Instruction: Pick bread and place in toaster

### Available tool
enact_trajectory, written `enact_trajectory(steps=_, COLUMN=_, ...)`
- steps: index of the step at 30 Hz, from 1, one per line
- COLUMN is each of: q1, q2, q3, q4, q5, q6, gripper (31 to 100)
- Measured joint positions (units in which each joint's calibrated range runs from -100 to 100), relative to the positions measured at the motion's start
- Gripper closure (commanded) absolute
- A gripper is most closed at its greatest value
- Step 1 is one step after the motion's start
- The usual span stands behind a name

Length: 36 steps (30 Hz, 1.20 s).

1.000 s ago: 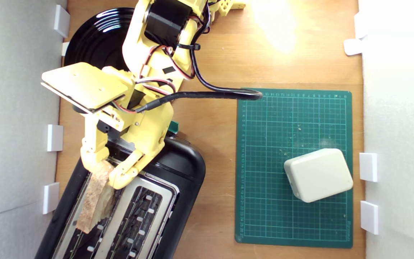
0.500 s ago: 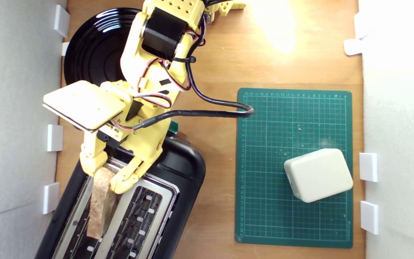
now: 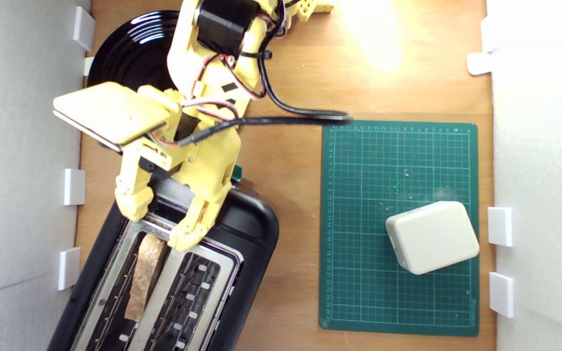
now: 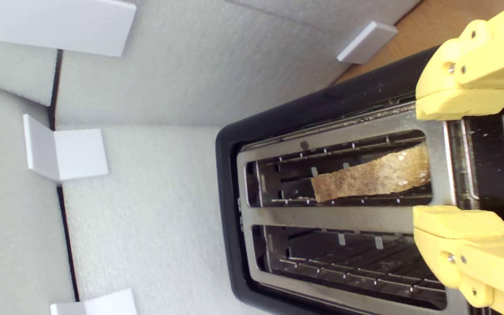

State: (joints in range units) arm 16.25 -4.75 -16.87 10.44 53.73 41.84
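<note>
Wide apart, gripper [image 3: 158, 225] empty.

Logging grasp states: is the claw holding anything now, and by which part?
Nothing. The claw is open above the toaster; the bread sits in a slot.

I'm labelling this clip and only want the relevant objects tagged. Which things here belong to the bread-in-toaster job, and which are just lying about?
Part of the job:
- bread, sitting in one toaster slot
- toaster
- gripper, open above the toaster

Just lying about:
- black plate
- green cutting mat
- cream block on the mat
</note>
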Motion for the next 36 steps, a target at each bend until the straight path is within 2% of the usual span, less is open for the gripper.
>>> enact_trajectory(steps=5, q1=-2.4, q2=-10.2, q3=0.4, q4=-6.8, q5=0.1, q6=-0.3, gripper=52.1)
enact_trajectory(steps=9, q1=-8.0, q2=-16.8, q3=0.8, q4=-8.2, q5=0.1, q6=-4.3, gripper=52.1)
enact_trajectory(steps=10, q1=-9.3, q2=-17.8, q3=0.8, q4=-8.2, q5=0.1, q6=-5.6, gripper=52.1)
enact_trajectory(steps=13, q1=-14.7, q2=-20.1, q3=1.1, q4=-4.7, q5=0.1, q6=-10.5, gripper=52.7)
enact_trajectory(steps=17, q1=-23.8, q2=-21.8, q3=1.4, q4=-2.3, q5=0.1, q6=-17.4, gripper=59.8)
enact_trajectory(steps=19, q1=-27.0, q2=-22.7, q3=2.3, q4=-1.6, q5=0.1, q6=-20.4, gripper=64.1)
enact_trajectory(steps=27, q1=-35.2, q2=-27.2, q3=12.0, q4=-1.2, q5=0.1, q6=-29.2, gripper=70.8)
enact_trajectory(steps=36, q1=-39.9, q2=-35.7, q3=30.4, q4=-1.2, q5=0.1, q6=-34.4, gripper=77.3)
